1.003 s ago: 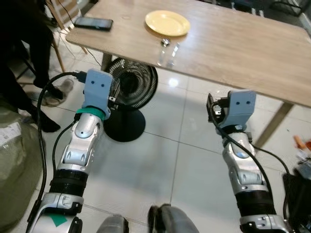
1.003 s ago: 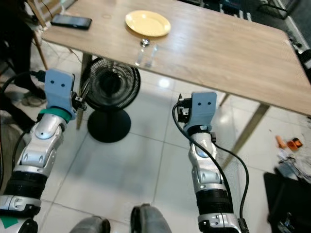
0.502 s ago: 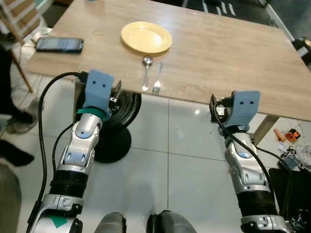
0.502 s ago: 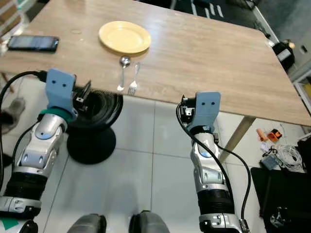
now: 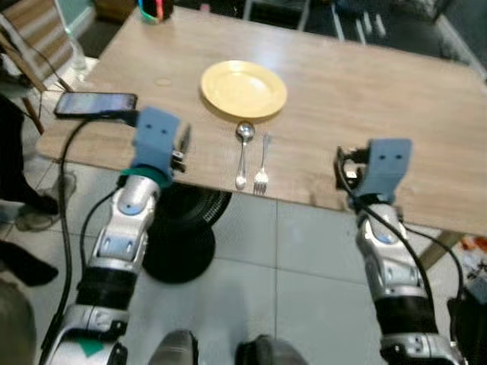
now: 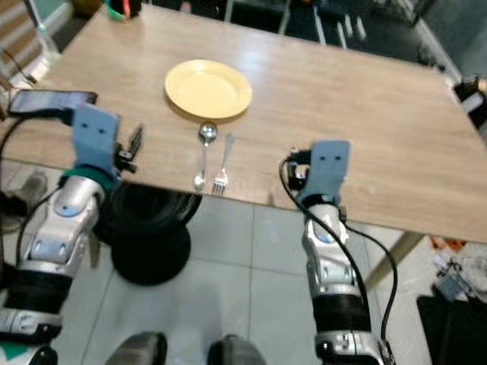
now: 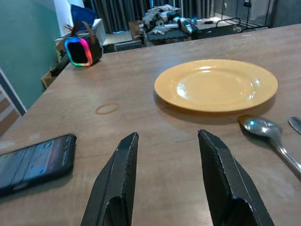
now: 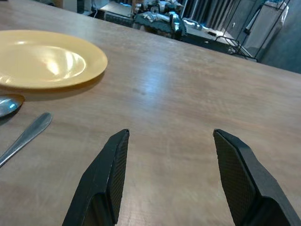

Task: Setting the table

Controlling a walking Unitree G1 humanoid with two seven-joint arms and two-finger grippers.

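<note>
A yellow plate [image 5: 243, 90] lies empty on the wooden table [image 5: 365, 99]. Just in front of it a spoon [image 5: 243, 152] and a fork [image 5: 262, 163] lie side by side, reaching toward the near edge. My left gripper [image 7: 167, 181] is open at the near edge, left of the spoon, and faces the plate [image 7: 216, 84] over the tabletop. My right gripper [image 8: 170, 181] is also open at the near edge, right of the fork [image 8: 26, 134], over bare wood. Neither holds anything.
A black phone [image 5: 95, 103] lies at the table's left edge, close to my left arm. A small speaker with a glowing ring [image 7: 81, 51] stands at the far left corner. A black fan [image 5: 183, 236] stands on the tiled floor under the table. A person's feet [image 5: 30, 217] are at the left.
The whole view has shifted as I came closer to the table. Both grippers, earlier just short of the table, are now forward at the table's near edge.
</note>
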